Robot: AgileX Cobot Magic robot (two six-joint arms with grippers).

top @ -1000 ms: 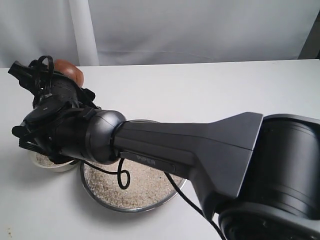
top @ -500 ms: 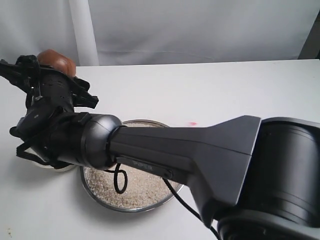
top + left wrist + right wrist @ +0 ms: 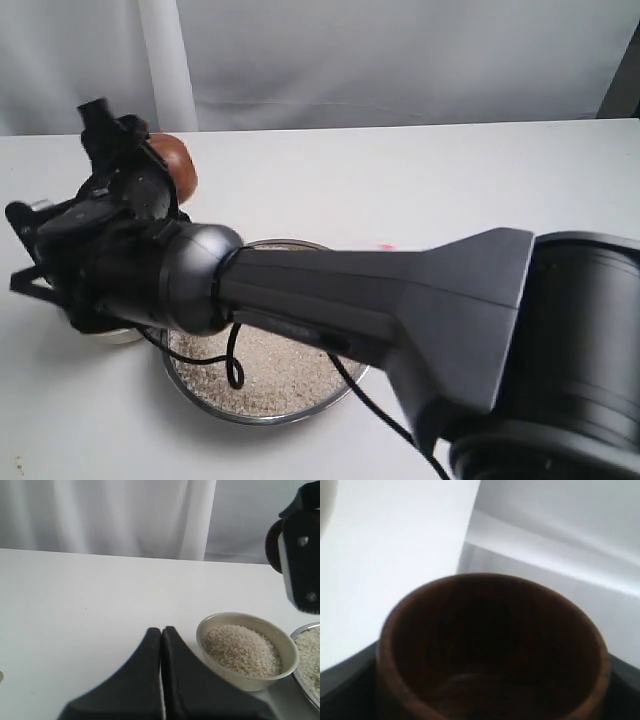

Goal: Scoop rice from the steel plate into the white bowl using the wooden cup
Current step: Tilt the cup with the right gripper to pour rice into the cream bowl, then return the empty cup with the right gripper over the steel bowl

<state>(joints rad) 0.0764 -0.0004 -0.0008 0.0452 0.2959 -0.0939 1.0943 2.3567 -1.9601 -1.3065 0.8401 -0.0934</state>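
Note:
My right arm reaches across to the left, and its gripper (image 3: 145,165) is shut on the reddish-brown wooden cup (image 3: 175,165), held in the air beyond the vessels. In the right wrist view the cup (image 3: 395,645) fills the frame, its dark inside showing no grains. The steel plate (image 3: 250,418) holds a bed of rice (image 3: 285,375). Only a sliver of the white bowl (image 3: 115,335) shows under the wrist. The left wrist view shows the bowl (image 3: 240,680) heaped with rice (image 3: 242,649), and my left gripper (image 3: 161,630) shut and empty beside it.
Everything sits on a white tabletop (image 3: 450,190) with a white curtain (image 3: 350,50) behind. The right arm's thick dark forearm (image 3: 400,300) spans the exterior view and hides much of the plate's right side. A small red mark (image 3: 385,246) lies past the plate.
The right wrist has rolled and the cup has swung from over the bowl, up and left, then to the right and lower. The left gripper view has no earlier frame.

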